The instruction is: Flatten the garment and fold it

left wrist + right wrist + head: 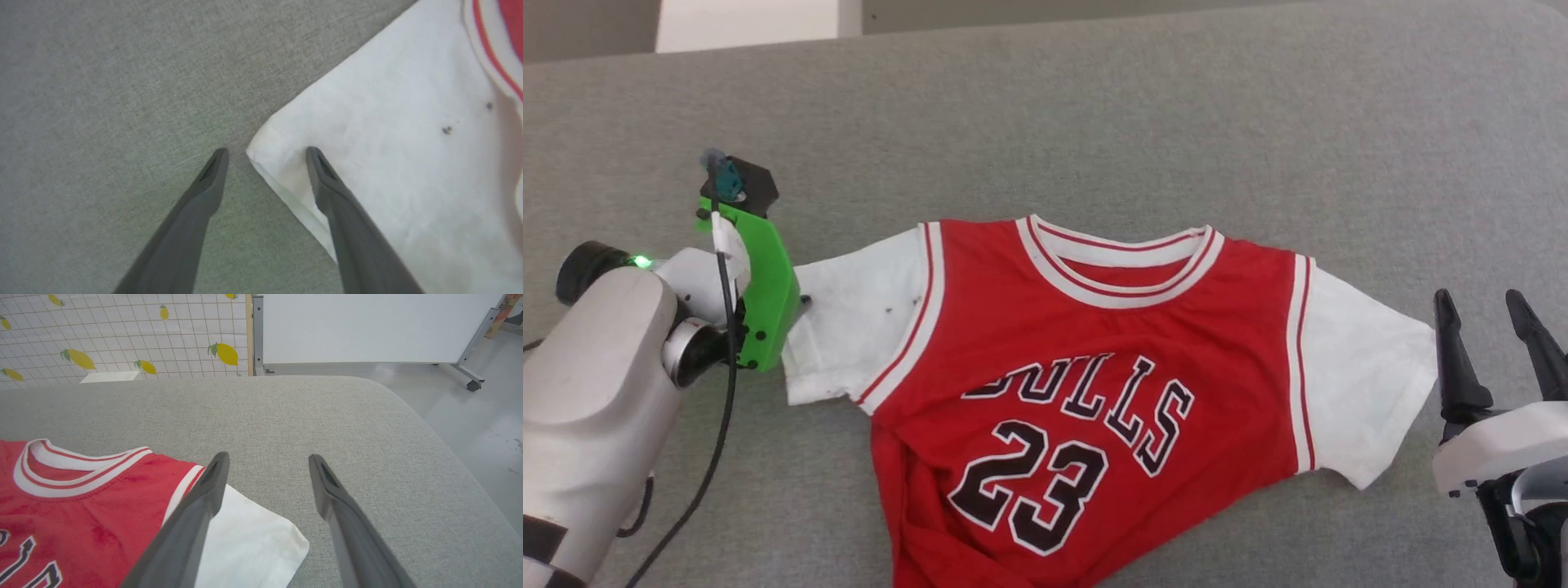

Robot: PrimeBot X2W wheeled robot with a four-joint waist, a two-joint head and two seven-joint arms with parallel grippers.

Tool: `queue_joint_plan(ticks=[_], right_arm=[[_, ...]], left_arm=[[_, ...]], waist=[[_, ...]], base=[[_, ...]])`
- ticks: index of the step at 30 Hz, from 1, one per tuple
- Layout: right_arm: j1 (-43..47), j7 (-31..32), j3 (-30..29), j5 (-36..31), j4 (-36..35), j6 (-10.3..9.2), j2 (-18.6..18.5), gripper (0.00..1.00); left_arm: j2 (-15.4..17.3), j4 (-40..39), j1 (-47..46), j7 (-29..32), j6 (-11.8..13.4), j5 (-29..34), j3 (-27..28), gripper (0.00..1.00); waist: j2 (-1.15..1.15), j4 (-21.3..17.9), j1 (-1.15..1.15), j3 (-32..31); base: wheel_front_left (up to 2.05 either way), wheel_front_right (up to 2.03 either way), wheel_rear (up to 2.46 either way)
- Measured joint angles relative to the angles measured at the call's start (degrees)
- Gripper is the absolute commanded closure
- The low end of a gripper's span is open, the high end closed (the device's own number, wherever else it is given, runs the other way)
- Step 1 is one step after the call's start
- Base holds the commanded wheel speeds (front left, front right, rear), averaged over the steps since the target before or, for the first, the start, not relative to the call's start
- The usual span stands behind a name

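Note:
The garment (1094, 327), red with white sleeves and black "BULLS 23" lettering, lies face up on the grey padded surface (1176, 122). Its lower left side is rumpled and its hem runs off the bottom of the head view. My left gripper (265, 153) is open and points down at the outer corner of the white sleeve (388, 143). One finger is over the sleeve, the other over bare grey fabric. In the head view its green wrist mount (764, 286) stands at that sleeve's edge. My right gripper (1480, 302) is open just right of the other sleeve (1364, 376), holding nothing.
The padded surface's rounded far corner (392, 392) drops to a grey floor (470, 428). A wheeled white board (367, 326) and a lemon-print wall (122, 330) stand beyond. A black cable (723, 408) hangs along my left arm.

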Motion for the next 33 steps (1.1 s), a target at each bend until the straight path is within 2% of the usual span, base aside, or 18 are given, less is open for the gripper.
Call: queue_joint_plan(ticks=[6, 7, 8, 12, 16, 20, 25, 28, 33], right_arm=[[-0.2, 0.0, 0.0, 0.0, 0.0, 0.0, 0.1, 0.0], [-0.2, 0.0, 0.0, 0.0, -0.1, 0.0, 0.0, 0.0], [-0.3, 0.1, 0.0, 0.0, -0.2, 0.0, -0.1, 0.0], [-1.1, 0.5, -0.4, 0.0, -0.7, 0.0, -0.8, 0.0], [-1.4, 2.7, 0.0, 0.0, -0.6, 0.0, -3.3, 0.0], [-1.3, 10.4, 1.5, 0.6, 0.5, 0.0, -8.2, 0.0], [-1.1, 25.1, 2.6, 4.1, 2.4, 0.0, -15.3, 0.0], [-1.1, 32.1, 3.4, 7.3, 3.5, 0.0, -18.2, 0.0], [-2.8, 37.5, 4.9, 9.6, 6.9, 0.0, -21.9, 0.0]], left_arm=[[1.2, -0.3, -2.0, 1.3, 0.0, -2.7, -2.6, 0.0], [1.4, -0.6, -2.4, 2.0, 0.0, -3.4, -3.3, 0.73], [1.6, -0.9, -2.7, 2.9, 0.0, -4.4, -4.0, 1.0], [1.5, -2.0, -3.0, 3.1, 0.0, -8.4, -5.5, 1.0], [0.8, -0.7, -2.9, -2.6, 0.0, -8.3, -6.2, 1.0], [0.3, 0.3, -2.6, -10.6, 0.6, -5.9, -5.6, 1.0], [0.5, -3.9, -2.1, -17.7, 2.5, -3.5, -5.0, 1.0], [1.1, -9.0, -0.3, -19.9, 2.7, -2.3, -5.4, 1.0], [2.9, -17.2, 2.7, -21.4, 4.5, -1.7, -5.4, 1.0]], waist=[[0.0, -0.9, 0.0, 2.1], [0.0, -0.8, 0.0, 2.4], [0.0, -0.7, 0.0, 2.6], [0.0, 0.1, 0.0, 2.9], [0.0, 1.2, 0.0, 2.2], [0.0, 2.2, 0.0, 0.3], [0.0, 4.6, 0.0, -1.8], [0.0, 6.5, 0.0, -2.6], [0.0, 9.5, 0.0, -3.1]], base=[[0.0, 0.0, 0.0], [0.0, 0.0, 0.0], [0.0, 0.0, 0.0], [0.0, 0.0, 0.0], [0.0, 0.0, 0.0], [0.0, 0.0, 0.0], [0.0, 0.0, 0.0], [0.0, 0.0, 0.0], [0.0, 0.0, 0.0]])
